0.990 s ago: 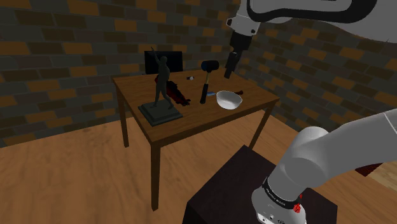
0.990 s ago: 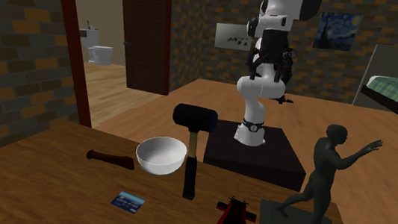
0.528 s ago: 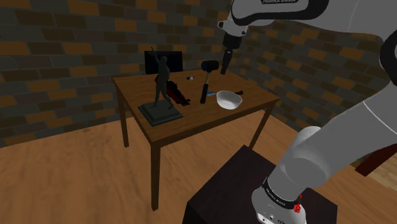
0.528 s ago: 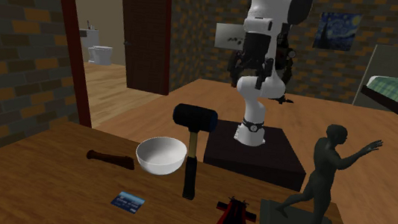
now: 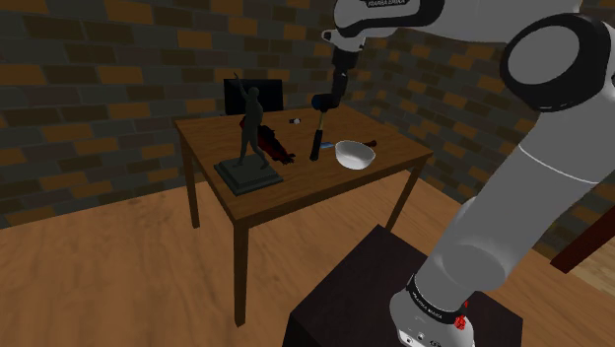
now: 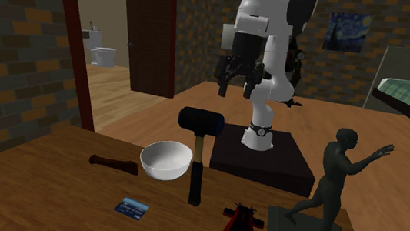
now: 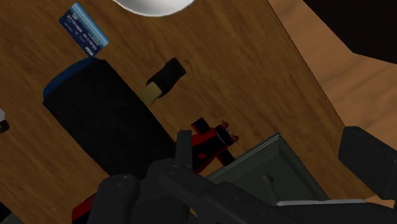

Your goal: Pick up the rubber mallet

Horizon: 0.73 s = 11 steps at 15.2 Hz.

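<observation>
Brown wooden table (image 5: 296, 187) carries everything, its top edged by bare floor on the nearer sides in the shoulder view. White arm (image 5: 552, 148) arches up from the stand (image 5: 375, 286) and over the table's near edge. Its black gripper (image 6: 237, 89) hangs in open air above the mallet's head, touching nothing, with the fingers (image 6: 222, 88) spread apart and empty.

Next in size, a dark grey statue (image 6: 334, 177) stands on a flat slab (image 7: 280, 172), to the second exterior view's right of the mallet and apart from it.

The rubber mallet (image 6: 199, 145) stands upright on the end of its handle, black head uppermost, a short way in from the table edge that faces the stand. The space above the head is free.

A white bowl (image 6: 167, 160) sits just beside the handle, on the second exterior view's left, close to that same edge. A red and black tool (image 6: 239, 230) lies near the handle's foot, between it and the slab. A dark brown stick (image 6: 114, 163) lies beyond the bowl, towards the second exterior view's left. A small blue card (image 6: 132, 207) lies flat on bare wood, apart from the rest.
</observation>
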### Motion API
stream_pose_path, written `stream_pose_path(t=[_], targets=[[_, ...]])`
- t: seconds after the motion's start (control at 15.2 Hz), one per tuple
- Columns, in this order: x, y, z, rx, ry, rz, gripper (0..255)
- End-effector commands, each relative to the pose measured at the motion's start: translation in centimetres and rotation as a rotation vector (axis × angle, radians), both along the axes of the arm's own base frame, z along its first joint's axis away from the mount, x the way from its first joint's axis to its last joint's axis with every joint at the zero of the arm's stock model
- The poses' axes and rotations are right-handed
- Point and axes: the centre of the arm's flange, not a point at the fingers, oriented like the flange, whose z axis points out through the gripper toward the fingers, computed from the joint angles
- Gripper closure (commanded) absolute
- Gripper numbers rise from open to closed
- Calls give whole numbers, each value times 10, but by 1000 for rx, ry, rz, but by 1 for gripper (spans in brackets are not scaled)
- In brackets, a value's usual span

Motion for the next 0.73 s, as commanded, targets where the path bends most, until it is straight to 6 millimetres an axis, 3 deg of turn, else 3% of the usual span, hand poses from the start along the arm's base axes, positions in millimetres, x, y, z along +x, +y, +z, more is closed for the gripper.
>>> stream_pose_path(t=[0.0,0.4,0.66], targets=[[26,-10,-3,-16,1,56,0],[94,-32,-8,-57,4,204,0],[94,-32,-30,-57,4,204,0]])
